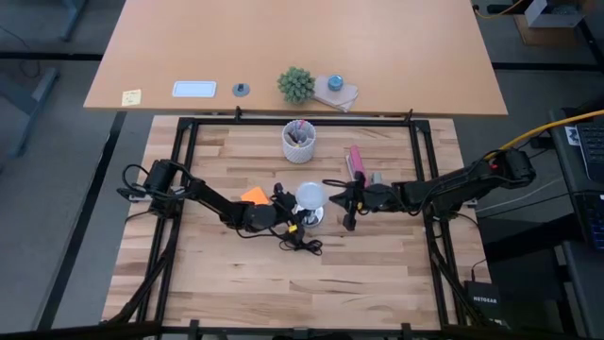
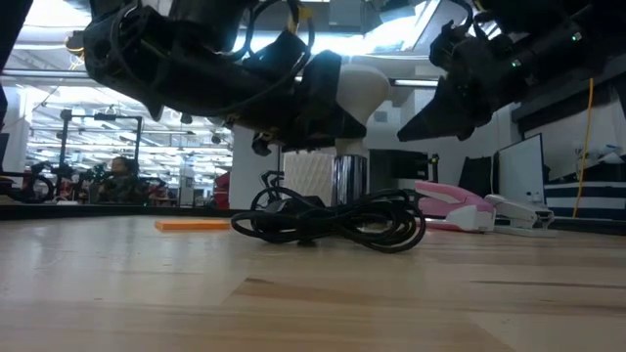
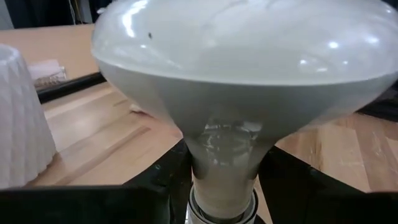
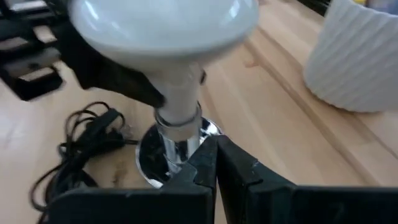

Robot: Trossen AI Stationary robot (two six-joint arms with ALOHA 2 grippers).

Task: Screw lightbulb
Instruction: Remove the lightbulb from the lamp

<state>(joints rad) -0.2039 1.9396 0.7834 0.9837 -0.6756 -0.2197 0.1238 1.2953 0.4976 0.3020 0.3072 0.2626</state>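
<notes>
From above, the bulb is a smooth white round shape near the middle of the wood table. It stands on a shiny silver fitting. The left gripper is right at the bulb's side. The right gripper sits just beside it on the other side. A ribbed white cup stands farther back, well apart. There is bare wood at the front.

From table height, the bulb stands upright over a tangled black cord. A pink stapler and a flat orange piece lie farther back.

From the left wrist, the bulb is wide and glossy on top and narrows to a thin neck. The dark fingers stand partly open on each side of the neck. Whether they touch it is hard to tell.

From the right wrist, the bulb's neck goes down into the fitting. The right gripper's fingers are pressed together, holding nothing, close to the fitting.
</notes>
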